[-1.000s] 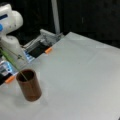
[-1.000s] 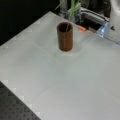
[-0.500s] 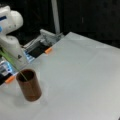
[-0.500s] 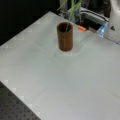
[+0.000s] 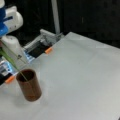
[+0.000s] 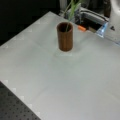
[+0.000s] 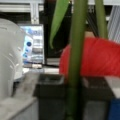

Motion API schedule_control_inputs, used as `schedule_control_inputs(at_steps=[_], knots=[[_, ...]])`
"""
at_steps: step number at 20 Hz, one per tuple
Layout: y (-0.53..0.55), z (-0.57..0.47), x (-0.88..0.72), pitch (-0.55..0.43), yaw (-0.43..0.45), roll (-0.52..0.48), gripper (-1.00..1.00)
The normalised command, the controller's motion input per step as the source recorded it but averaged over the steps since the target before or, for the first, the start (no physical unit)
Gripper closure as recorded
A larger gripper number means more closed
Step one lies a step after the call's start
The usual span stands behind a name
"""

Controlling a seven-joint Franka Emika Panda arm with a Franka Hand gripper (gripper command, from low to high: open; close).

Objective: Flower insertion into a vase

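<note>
Since the earlier frames almost nothing has shifted: the vase stands where it did, and the stem has stayed tilted in its mouth.

In a front view, the vase [image 5: 29, 84] is seen upright at the near left of the table [image 5: 82, 77], with the stem [image 5: 15, 65] slanting up and left to the white arm [image 5: 11, 47]; the gripper cannot be made out there.

In a front view, the vase [image 6: 65, 36] holds the stem's lower end [image 6: 68, 24], so insertion is judged partly done.

In the wrist view, the stem [image 7: 76, 57] runs close to the lens beside a green leaf [image 7: 58, 18] and something red [image 7: 96, 58]. The gripper is closed on the stem.
</note>
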Motion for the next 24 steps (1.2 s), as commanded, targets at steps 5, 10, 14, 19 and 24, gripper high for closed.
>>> schedule_control_inputs(at_steps=[5,10,14,19,24], knots=[[-0.31,0.16,0.33,0.558,0.085,0.050,1.00],[-0.25,0.11,0.19,0.562,0.008,0.042,1.00],[-0.08,0.09,0.24,0.559,-0.078,0.025,1.00],[0.00,0.08,0.36,0.607,-0.133,-0.014,1.00],[0.01,0.04,0.44,0.502,-0.167,-0.029,1.00]])
